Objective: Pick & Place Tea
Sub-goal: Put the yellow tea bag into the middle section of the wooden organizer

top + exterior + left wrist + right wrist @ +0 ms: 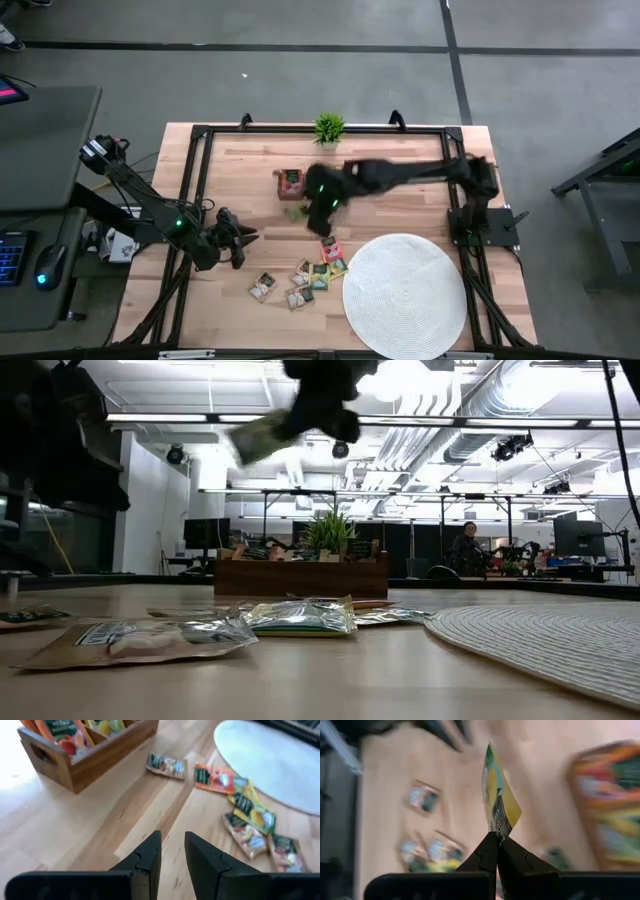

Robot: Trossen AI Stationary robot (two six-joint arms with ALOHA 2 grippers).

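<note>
My right gripper is high above the middle of the table, shut on a yellow-green tea packet, which also shows in the low view. Several more tea packets lie flat on the table left of the round white mat, and one lies beside the wooden box. My left gripper hovers over bare wood at the table's left, its fingers a little apart with nothing between them. My right gripper pinches the packet's dark-labelled end between its two fingertips. The fingers slant downward from above. The packet sticks out beyond the fingertips, tilted and lifted well clear of the table.
The wooden box holds upright packets. A small green potted plant stands at the far edge. A black frame runs around the table top. Bare wood lies between my left gripper and the box.
</note>
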